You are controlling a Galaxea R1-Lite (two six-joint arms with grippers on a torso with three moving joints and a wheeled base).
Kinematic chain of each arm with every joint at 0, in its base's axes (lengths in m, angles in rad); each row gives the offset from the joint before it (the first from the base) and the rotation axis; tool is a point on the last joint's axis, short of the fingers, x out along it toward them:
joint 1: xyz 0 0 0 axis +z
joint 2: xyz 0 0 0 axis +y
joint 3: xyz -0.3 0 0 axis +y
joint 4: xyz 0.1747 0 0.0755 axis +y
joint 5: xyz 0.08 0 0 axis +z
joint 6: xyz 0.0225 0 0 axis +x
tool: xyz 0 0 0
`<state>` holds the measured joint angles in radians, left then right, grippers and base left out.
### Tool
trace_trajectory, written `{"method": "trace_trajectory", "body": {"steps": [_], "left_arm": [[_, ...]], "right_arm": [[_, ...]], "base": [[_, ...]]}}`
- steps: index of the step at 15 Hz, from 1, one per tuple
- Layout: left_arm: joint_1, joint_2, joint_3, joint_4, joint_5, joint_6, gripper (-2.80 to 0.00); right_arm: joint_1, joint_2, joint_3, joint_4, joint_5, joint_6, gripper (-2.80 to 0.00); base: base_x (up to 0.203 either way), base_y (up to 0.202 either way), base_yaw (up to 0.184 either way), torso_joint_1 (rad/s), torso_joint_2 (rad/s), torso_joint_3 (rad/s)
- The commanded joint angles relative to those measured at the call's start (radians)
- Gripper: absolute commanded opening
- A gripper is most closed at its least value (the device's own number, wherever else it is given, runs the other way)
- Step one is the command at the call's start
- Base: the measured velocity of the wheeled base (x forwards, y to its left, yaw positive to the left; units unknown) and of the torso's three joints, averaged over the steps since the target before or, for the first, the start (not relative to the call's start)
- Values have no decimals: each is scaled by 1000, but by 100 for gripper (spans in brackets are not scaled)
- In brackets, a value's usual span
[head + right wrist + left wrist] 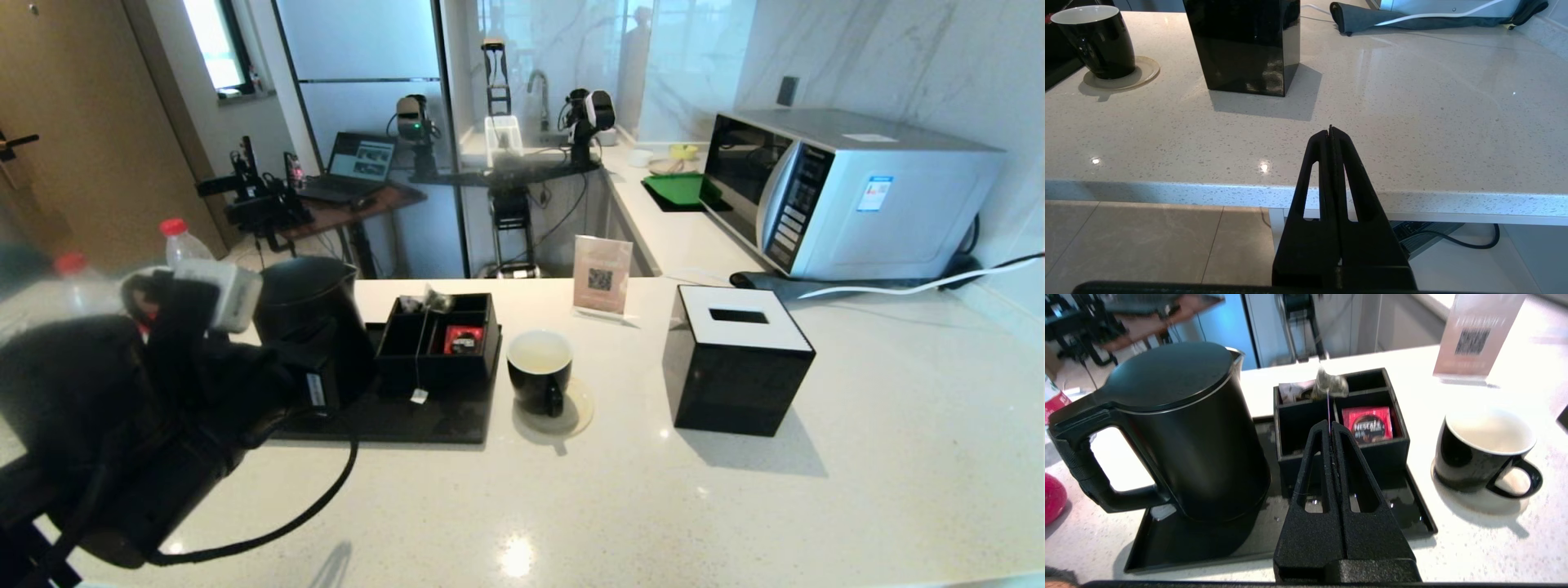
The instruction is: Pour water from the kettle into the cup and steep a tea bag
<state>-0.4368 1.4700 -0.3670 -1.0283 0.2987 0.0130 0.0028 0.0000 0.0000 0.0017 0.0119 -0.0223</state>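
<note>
Left gripper (pixel 1330 428), clenched on nothing, short of the tea bag (pixel 1331 381) string; bag rests atop the organiser (pixel 1306 416), cup (pixel 1486 451) at its 3 o'clock. Risk: the thin string slips (or snags). Right gripper (pixel 1330 131) closed, idle.

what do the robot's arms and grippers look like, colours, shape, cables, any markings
Both grippers, left gripper and right gripper, are matte black textured plastic: two long tapering fingers, each with a slot cut through, forming a narrow wedge. The left arm is bulky and black, with a white module near the wrist, a small white label, and a black cable looping off it.
</note>
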Motion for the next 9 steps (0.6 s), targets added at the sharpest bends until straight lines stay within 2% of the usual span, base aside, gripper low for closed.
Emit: {"method": "trace_trajectory", "body": {"steps": [1,5,7,9], "left_arm": [[6,-26,-134,208,2,-1,-280],[36,17,-386,516,1,-2,-280],[45,94,-478,585,0,-2,-280],[51,162,-529,598,0,-2,-280]], "right_arm": [[0,0,0,0,0,-1,-280],[0,0,0,0,0,-1,-280],[0,0,0,0,0,-1,-280],[0,0,0,0,0,-1,-280]], "base": [[0,0,0,0,0,0],[0,0,0,0,0,0],[0,0,0,0,0,0],[0,0,0,0,0,0]]}}
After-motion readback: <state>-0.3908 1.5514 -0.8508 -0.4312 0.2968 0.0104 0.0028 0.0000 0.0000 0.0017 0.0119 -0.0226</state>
